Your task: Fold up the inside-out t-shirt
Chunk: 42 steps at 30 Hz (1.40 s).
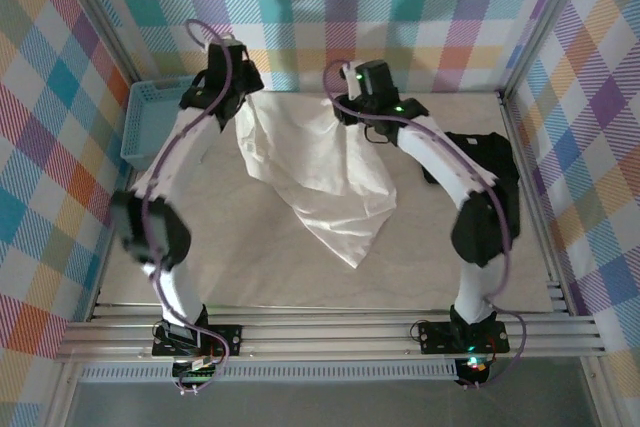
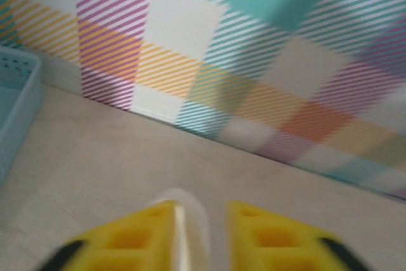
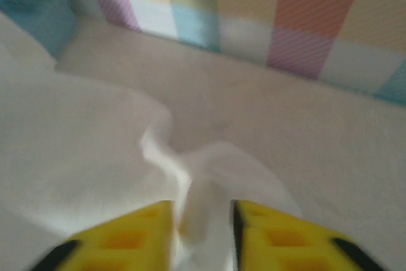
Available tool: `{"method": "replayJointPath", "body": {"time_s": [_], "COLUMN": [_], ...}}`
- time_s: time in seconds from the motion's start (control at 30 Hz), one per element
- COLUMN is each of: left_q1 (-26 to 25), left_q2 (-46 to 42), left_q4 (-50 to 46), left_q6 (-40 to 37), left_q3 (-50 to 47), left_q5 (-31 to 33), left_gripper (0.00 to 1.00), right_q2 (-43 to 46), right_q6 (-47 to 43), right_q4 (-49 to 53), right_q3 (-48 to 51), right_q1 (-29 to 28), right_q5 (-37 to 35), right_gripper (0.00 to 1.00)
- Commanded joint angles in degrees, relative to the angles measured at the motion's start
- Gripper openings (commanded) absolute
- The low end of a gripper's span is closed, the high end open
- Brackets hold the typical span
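The white inside-out t-shirt [image 1: 320, 177] hangs lifted over the back of the table, its lower point trailing onto the tabletop [image 1: 300, 277] at mid-table. My left gripper [image 1: 238, 97] is opening, letting go of its upper left corner; in the left wrist view a thin strip of white cloth [image 2: 190, 220] lies against the left yellow finger of that gripper [image 2: 202, 211]. My right gripper [image 1: 346, 107] is opening, letting go of the upper right corner. In the right wrist view a bunched fold of the shirt [image 3: 209, 182] fills the gap of the gripper [image 3: 202, 211], and the rest of the cloth spreads to the left.
A blue basket [image 1: 150, 122] stands at the back left, near the left arm; its rim [image 2: 16, 99] shows in the left wrist view. A black folded garment [image 1: 495, 172] lies at the right edge under the right arm. Checked walls enclose the table.
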<state>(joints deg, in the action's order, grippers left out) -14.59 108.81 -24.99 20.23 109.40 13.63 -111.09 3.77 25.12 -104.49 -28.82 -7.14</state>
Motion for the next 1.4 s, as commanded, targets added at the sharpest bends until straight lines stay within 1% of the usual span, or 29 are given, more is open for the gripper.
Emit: {"method": "replayJointPath", "body": {"time_s": [0.0, 0.07, 0.13, 0.2, 0.27, 0.33, 0.43, 0.5, 0.57, 0.67, 0.73, 0.77, 0.83, 0.9, 0.93, 1.0, 1.03, 1.1, 1.13, 1.17, 1.2, 1.27, 1.3, 1.37], "left_q1": [0.7, 0.7, 0.6, -0.6, -4.2, -10.0, -20.7, -29.0, -36.1, -44.2, -48.0, -49.0, -49.4, -49.4, -49.4, -49.3, -49.1, -47.7, -46.0, -43.5, -41.1, -35.4, -32.7, -27.6], "left_q2": [0.7, -4.9, -11.6, -17.0, -20.9, -23.5, -25.3, -25.2, -23.7, -17.8, -12.7, -9.9, -5.6, -2.5, -1.6, -1.5, -2.9, -8.4, -12.7, -17.5, -21.6, -30.7, -33.7, -39.3], "left_q4": [-9.0, -2.7, 2.8, 7.1, 10.9, 11.8, 12.6, 13.5, 14.5, 13.2, 11.0, 9.7, 9.5, 9.6, 9.5, 9.6, 7.1, 6.3, 5.7, 5.8, 6.3, 7.3, 7.2, 4.9], "left_q6": [-1.4, 0.7, 3.6, 5.9, 5.9, 4.5, 3.7, 4.4, 4.7, 3.1, 1.7, 1.3, 0.3, -0.4, -0.6, -1.2, -1.7, -3.3, -3.4, -3.3, -3.0, -1.1, -0.6, 0.2], "left_q3": [0.6, -10.9, -22.3, -32.2, -39.8, -45.6, -52.8, -56.4, -57.6, -54.7, -51.3, -49.3, -47.1, -45.8, -45.5, -45.3, -45.8, -48.1, -50.0, -52.4, -54.6, -59.2, -60.4, -61.6], "left_q5": [1.6, -2.1, -7.4, -12.9, -15.9, -16.6, -15.8, -13.0, -9.8, -5.2, -1.8, 1.4, 3.7, 5.5, 6.4, 8.7, 10.4, 11.4, 10.6, 8.1, 4.9, -2.0, -5.1, -9.5], "left_gripper": [0.63, 0.72, 0.76, 0.77, 0.78, 0.78, 0.78, 0.78, 0.78, 0.76, 0.74, 0.73, 0.69, 0.61, 0.55, 0.37, 0.29, 0.16, 0.07, 0.02, 0.00, 0.00, 0.00, 0.00], "right_q2": [-0.3, 2.3, 5.1, 6.4, 5.2, 3.4, 1.9, 1.1, 0.5, 0.4, 0.7, 1.0, 1.8, 2.9, 3.3, 4.5, 5.2, 7.3, 8.8, 10.6, 12.2, 16.0, 17.3, 19.6], "right_q6": [-1.9, -1.2, 0.4, 1.6, 2.2, 2.0, 2.0, 3.4, 4.7, 5.2, 5.1, 5.1, 5.3, 5.4, 5.4, 5.4, 5.4, 5.7, 6.1, 6.7, 7.4, 9.5, 10.2, 11.0], "right_q4": [7.8, 5.9, 4.5, 4.5, 5.6, 7.1, 7.5, 7.3, 7.0, 7.0, 7.2, 7.2, 7.0, 6.7, 6.6, 6.6, 6.5, 6.3, 5.6, 4.4, 3.0, -1.6, -3.2, -5.1], "right_q3": [-1.0, 5.6, 12.7, 18.5, 20.4, 20.7, 22.4, 23.4, 23.8, 23.7, 23.8, 23.9, 24.4, 25.2, 25.6, 26.4, 26.8, 27.8, 28.7, 29.9, 31.2, 34.7, 36.1, 38.3], "right_q1": [1.4, 2.6, 4.7, 8.2, 11.3, 12.7, 13.0, 14.0, 15.0, 15.6, 15.8, 16.0, 16.2, 16.3, 16.3, 16.4, 16.5, 16.6, 16.6, 16.6, 16.6, 16.4, 16.2, 15.4], "right_q5": [-5.2, -4.6, -1.5, 2.6, 5.6, 7.9, 10.2, 11.7, 13.6, 14.0, 13.6, 13.5, 13.6, 13.7, 13.7, 13.4, 13.4, 13.5, 14.1, 15.7, 17.7, 22.2, 23.5, 24.1], "right_gripper": [0.55, 0.63, 0.66, 0.69, 0.69, 0.69, 0.70, 0.70, 0.69, 0.69, 0.69, 0.69, 0.69, 0.70, 0.69, 0.70, 0.69, 0.70, 0.70, 0.70, 0.70, 0.70, 0.70, 0.70]}}
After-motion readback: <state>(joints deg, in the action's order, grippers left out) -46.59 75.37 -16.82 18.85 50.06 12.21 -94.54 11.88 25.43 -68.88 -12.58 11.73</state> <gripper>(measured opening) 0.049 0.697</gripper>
